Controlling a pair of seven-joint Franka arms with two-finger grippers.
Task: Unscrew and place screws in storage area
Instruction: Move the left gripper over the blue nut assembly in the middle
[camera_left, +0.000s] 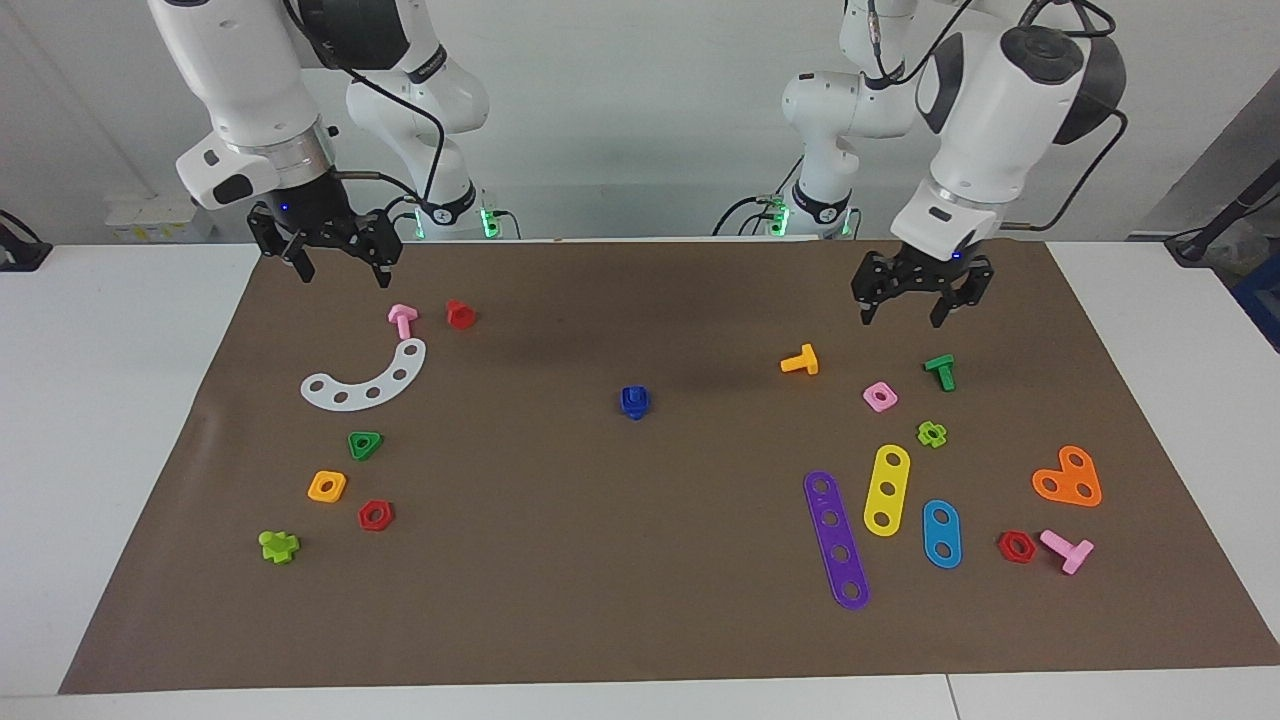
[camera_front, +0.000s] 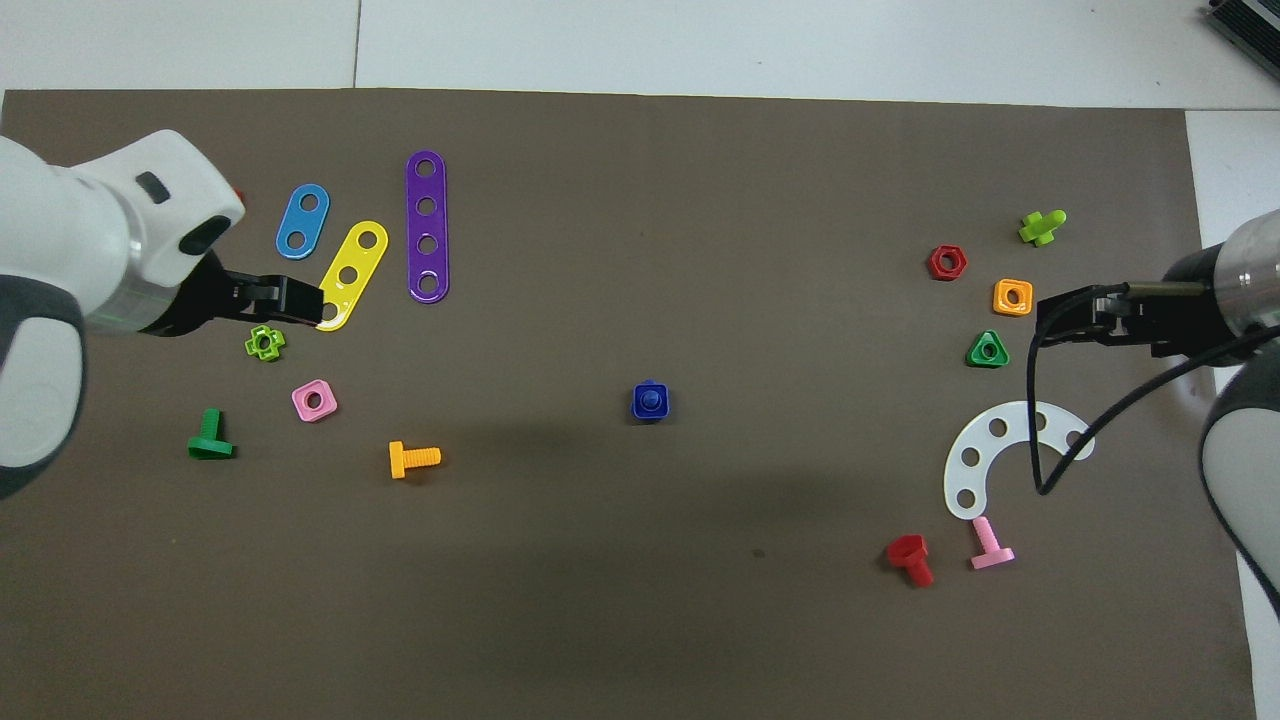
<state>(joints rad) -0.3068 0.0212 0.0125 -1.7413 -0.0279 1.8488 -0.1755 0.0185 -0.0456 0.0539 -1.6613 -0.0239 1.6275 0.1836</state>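
Facing view shows the blue screw (camera_left: 634, 401) with its nut mid-desk between both arms, the left gripper (camera_left: 920, 308) somewhat nearer than the right gripper (camera_left: 338, 262), both jaws spread, empty.

Brown mat (camera_left: 640, 560) under everything, white table (camera_left: 110, 400) around it. Dark blue screw w/ nut (camera_left: 634, 401) mid-mat. Toward left arm's end from it: orange bolt (camera_left: 800, 360), pink nut (camera_left: 879, 396), purple strip (camera_left: 836, 539), yellow strip (camera_left: 886, 489) (plain, no patterns). Toward right arm's end: white arc (camera_left: 366, 379), green nut (camera_left: 364, 444).
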